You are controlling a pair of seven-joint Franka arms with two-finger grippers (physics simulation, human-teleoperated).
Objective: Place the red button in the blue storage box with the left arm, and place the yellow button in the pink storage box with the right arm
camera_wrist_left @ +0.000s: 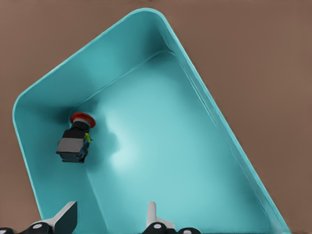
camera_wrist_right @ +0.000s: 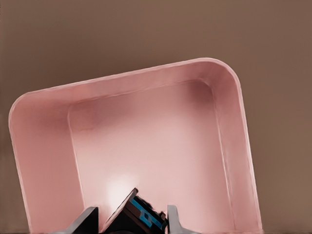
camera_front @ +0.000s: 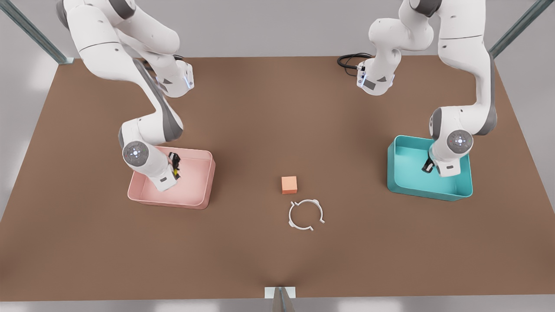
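Left pincer (camera_wrist_left: pixel 109 219) spread wide above blue box (camera_wrist_left: pixel 204 122) — red button (camera_wrist_left: pixel 75 139) lies free inside, against wall near corner. Right pincer (camera_wrist_right: pixel 129 220) clamped on yellow button (camera_front: pixel 176 172) over pink box (camera_wrist_right: pixel 44 141) at front view's left. Orange cube (camera_front: pixel 289 184), white ring (camera_front: pixel 306 214) on table (camera_front: pixel 277 260) between boxes.

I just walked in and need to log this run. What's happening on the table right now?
The left gripper hovers open over the teal-blue shallow plastic bin, where the red-capped button on its black base already lies on its side. The right gripper, above the pale pink shallow plastic bin, is shut on the yellow-capped button's black base, not yet released.
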